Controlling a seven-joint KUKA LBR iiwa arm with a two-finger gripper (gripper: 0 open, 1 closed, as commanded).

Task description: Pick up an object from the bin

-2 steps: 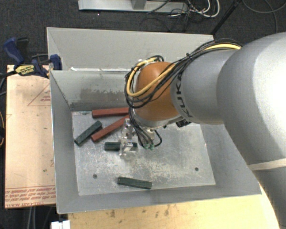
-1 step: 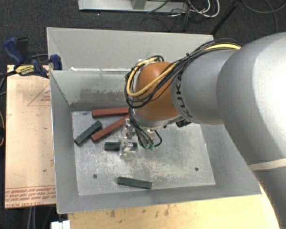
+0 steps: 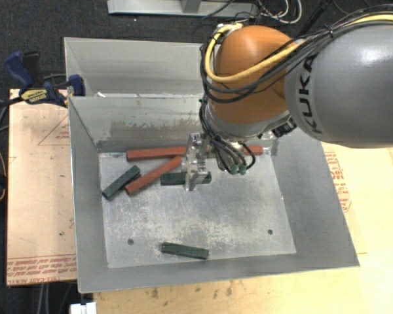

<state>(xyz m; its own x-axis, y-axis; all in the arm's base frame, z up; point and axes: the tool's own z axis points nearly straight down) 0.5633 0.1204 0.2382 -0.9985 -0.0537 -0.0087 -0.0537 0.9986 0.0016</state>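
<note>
My gripper (image 3: 194, 175) hangs low over the middle of the bin's floor, under the orange wrist cover. Its fingertips are down at a dark green bar (image 3: 174, 179) that lies flat, and the bar's right end sits right by them. A red-brown bar (image 3: 152, 176) lies slanted just left of it, touching the green bar's left end. A longer red-brown bar (image 3: 155, 154) lies along the back of the floor, its right part hidden behind the gripper.
Another dark green bar (image 3: 120, 182) lies slanted at the left of the floor. A third dark green bar (image 3: 184, 250) lies near the front edge. A red bit (image 3: 255, 150) shows right of the gripper, by the back wall.
</note>
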